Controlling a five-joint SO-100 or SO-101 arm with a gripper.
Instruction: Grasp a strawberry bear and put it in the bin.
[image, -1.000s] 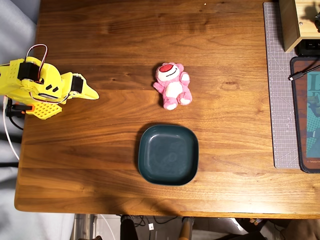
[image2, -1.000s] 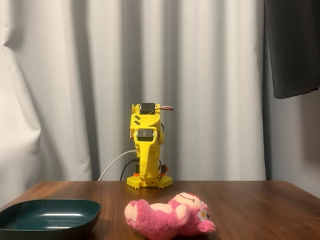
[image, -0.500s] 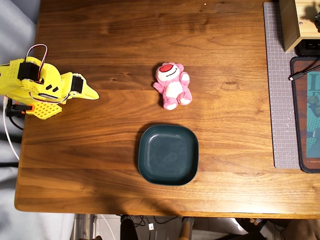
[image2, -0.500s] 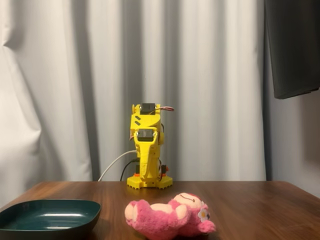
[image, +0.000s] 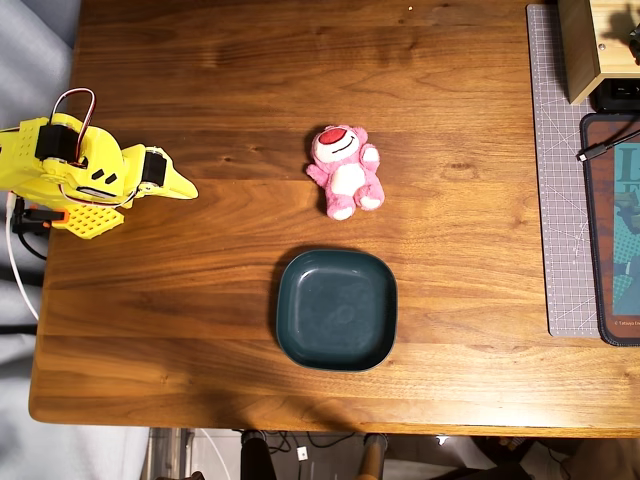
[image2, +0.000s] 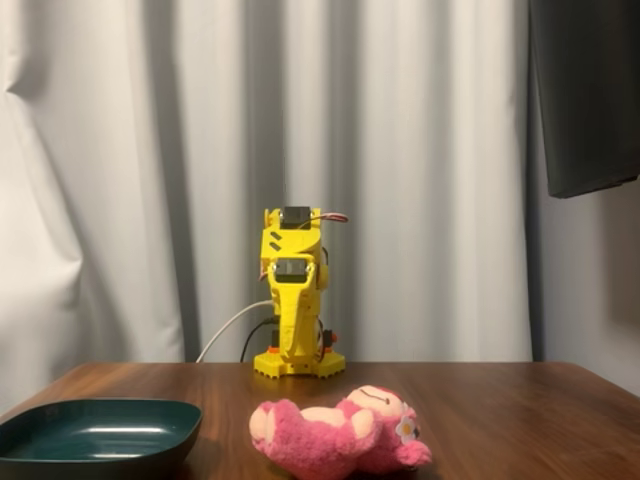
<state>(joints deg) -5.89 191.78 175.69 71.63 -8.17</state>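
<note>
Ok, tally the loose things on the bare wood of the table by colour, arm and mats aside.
Pink: 1, the strawberry bear
Dark teal: 1, the bin, empty
Total: 2

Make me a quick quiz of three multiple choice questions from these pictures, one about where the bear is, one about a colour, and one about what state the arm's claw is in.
1. In the overhead view, where does the small pink plush bear lie relative to the dark teal rounded-square dish?
A. Inside it
B. Above it, apart from it
C. Below it, touching its rim

2. What colour is the robot arm?
A. Yellow
B. White
C. Blue

3. What is the state of the claw?
A. Shut on the bear
B. Holding the dish
C. Holding nothing, folded back far from the bear

Answers:
1. B, since bare wooden table shows between bear and dish.
2. A, as both views show a yellow printed body.
3. C, because the claw's pointed tip sits near the table's left edge with nothing in it; its jaws look closed together.
</note>
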